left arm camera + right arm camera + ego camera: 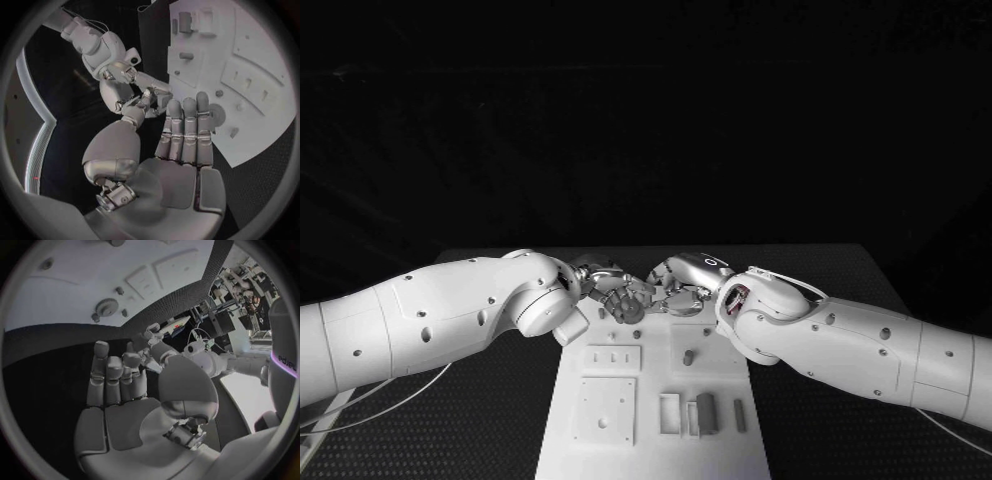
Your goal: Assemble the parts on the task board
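White flat task board [610,420] is lying in the middle of the black table [473,420], with small grey parts [705,412] sitting on it near the robot. Both silver hands are hovering close together at the board's far end. Left hand [185,145] is holding nothing, its fingers straight. Right hand [115,385] is holding nothing too, its fingers stretched out

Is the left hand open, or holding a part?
Open. In its wrist view the left hand shows a bare palm with fingers straight and nothing between them, above the task board.
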